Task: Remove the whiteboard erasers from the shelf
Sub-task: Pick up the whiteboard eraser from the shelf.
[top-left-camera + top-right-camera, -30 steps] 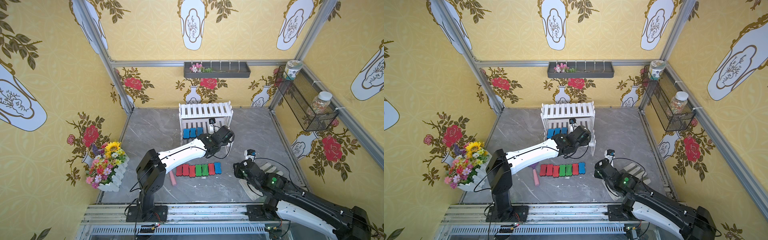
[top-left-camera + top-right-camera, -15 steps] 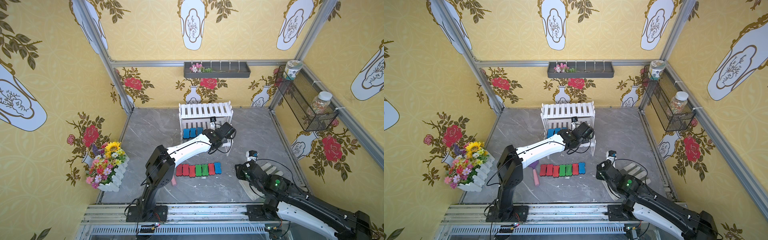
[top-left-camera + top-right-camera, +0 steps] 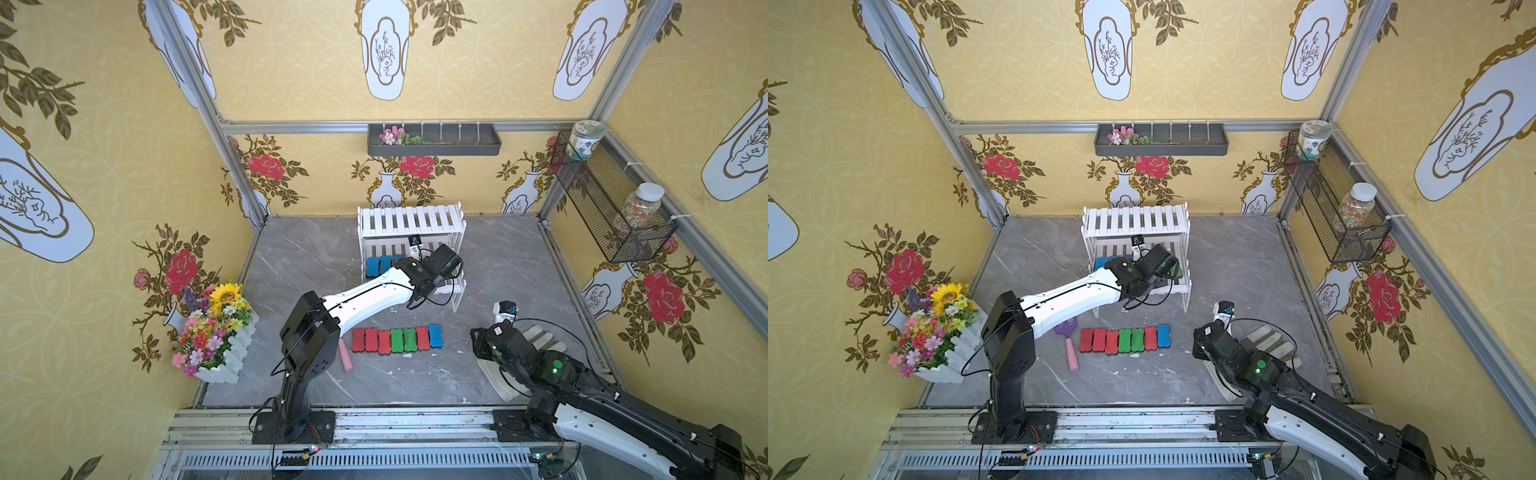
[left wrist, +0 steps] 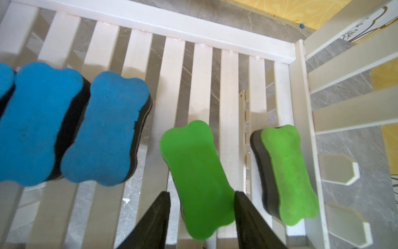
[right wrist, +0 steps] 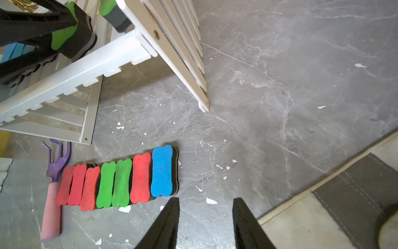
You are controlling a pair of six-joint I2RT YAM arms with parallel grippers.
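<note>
A green eraser point(image 4: 198, 179) lies on the lower tier of the shelf point(image 4: 215, 43), between the left gripper's point(image 4: 201, 194) narrowly set jaws; whether they clamp it I cannot tell. A second green eraser point(image 4: 286, 172) lies just beside it, three blue erasers point(image 4: 103, 129) on its other side. On the floor point(image 5: 280, 86), seven erasers point(image 5: 120, 183) lie in a row by a fork point(image 5: 56, 172). The right gripper point(image 5: 205, 200) hovers nearby, jaws slightly apart, empty.

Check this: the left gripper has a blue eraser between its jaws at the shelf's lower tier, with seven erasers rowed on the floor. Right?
Wrong colour: the left gripper has a green eraser, not blue, between its jaws, as the left wrist view shows. It is at the lower tier of the shelf, and seven erasers lie on the floor.
</note>
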